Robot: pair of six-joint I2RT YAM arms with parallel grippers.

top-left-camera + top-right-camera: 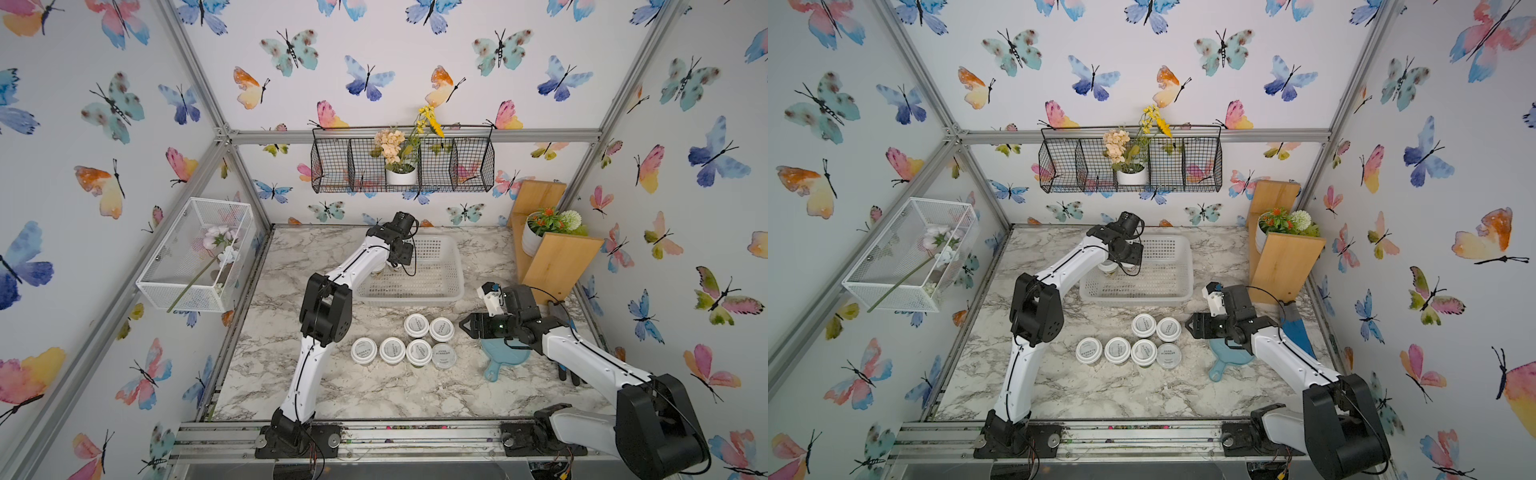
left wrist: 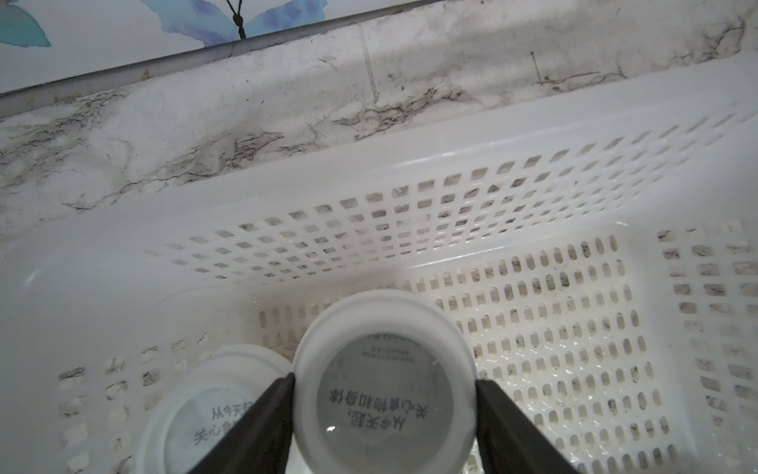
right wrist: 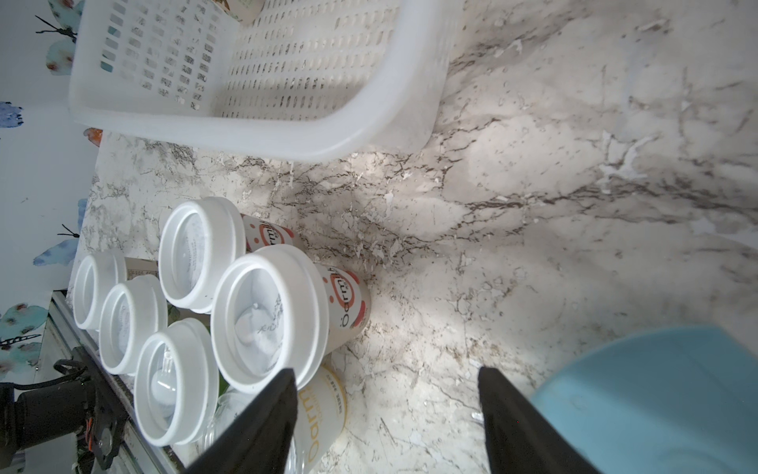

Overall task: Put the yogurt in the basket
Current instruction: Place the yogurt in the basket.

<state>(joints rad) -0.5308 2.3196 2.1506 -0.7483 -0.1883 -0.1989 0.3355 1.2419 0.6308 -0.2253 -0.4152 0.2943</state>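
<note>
**Two jars in the basket, six on the table**

Left wrist view: your left gripper (image 2: 385,378) is down inside the basket (image 2: 369,164) and closed on the held jar (image 2: 383,402). One black finger sits tight against each side of its white lid rim. You can't tell from here whether the jar's bottom is touching the perforated floor. A second jar (image 2: 197,418) stands just beside it, in the corner of the basket, partly hidden behind one of the fingers (image 2: 262,422).

Right wrist view: your right gripper (image 3: 387,371) has its jaws spread with nothing between them but bare marble table (image 3: 533,184). The six jars (image 3: 266,316) are bunched up off one fingertip, lids facing the camera. One jar with a flatter lid is half hidden behind that finger. A blue board (image 3: 656,390) shows off the other fingertip, and the basket sits beyond the jars.

In both top views, your left arm reaches over the far left part of the basket, and the wrist hides most of what it's holding. The six jars stand between the basket and the front edge, two nearer the basket and four in a row in front of them. The pale-lid jar (image 1: 444,356) is the right end of that row. Your right gripper hovers just to the right of them, above the blue board.
</note>
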